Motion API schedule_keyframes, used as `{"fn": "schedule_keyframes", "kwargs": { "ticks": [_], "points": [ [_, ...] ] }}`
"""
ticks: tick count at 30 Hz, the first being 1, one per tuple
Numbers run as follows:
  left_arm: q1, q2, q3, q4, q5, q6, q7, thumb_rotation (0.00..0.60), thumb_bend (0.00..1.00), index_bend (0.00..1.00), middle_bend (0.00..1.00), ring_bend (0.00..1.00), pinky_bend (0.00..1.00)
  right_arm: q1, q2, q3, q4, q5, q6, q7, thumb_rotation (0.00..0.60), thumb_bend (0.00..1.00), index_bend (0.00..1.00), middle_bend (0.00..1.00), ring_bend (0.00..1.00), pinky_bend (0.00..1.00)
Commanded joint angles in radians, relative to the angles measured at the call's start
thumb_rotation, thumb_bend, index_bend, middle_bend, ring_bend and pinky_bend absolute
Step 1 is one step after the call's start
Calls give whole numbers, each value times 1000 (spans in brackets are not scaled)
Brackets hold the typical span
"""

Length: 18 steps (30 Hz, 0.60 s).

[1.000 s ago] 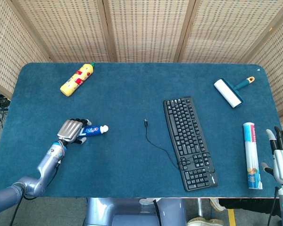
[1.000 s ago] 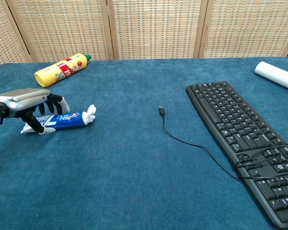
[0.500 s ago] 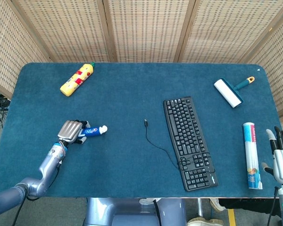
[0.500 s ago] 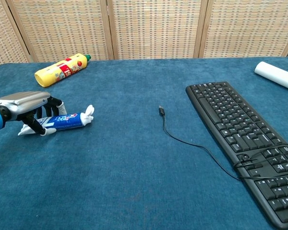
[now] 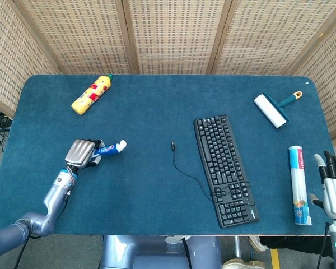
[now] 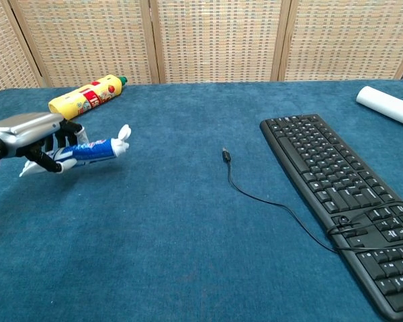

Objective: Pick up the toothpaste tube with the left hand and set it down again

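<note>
Chest view: left hand [image 6: 33, 134] gripping toothpaste tube [image 6: 91, 149] (lifted), near table's [image 6: 188, 268] left edge.

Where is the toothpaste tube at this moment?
The toothpaste tube is on the left side of both views, held by the left hand just above the blue table, nearer the robot than the yellow bottle.

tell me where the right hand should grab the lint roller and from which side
Take the lint roller by its teal handle, coming down from above. It lies flat on the table with the handle angled toward the far right corner, clear of the keyboard. The white roll is wider and probably sticky, so the slim handle looks easier to close fingers around.
</note>
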<state>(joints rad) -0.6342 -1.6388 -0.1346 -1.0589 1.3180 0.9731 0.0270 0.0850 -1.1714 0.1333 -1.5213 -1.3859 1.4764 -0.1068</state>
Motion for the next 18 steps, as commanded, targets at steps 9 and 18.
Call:
{"fn": "schedule_keyframes", "kwargs": {
  "ticks": [9, 18],
  "points": [
    [-66, 28, -9, 23, 162, 109, -133, 600, 546, 613, 593, 479, 509, 76, 122, 49, -153, -35, -81, 114, 600, 199, 0, 0, 0, 0],
    [-153, 20, -63, -40, 147, 64, -55, 600, 546, 618, 597, 481, 509, 231, 268, 172, -367, 64, -281, 261, 600, 534, 0, 0, 0, 0]
  ]
}}
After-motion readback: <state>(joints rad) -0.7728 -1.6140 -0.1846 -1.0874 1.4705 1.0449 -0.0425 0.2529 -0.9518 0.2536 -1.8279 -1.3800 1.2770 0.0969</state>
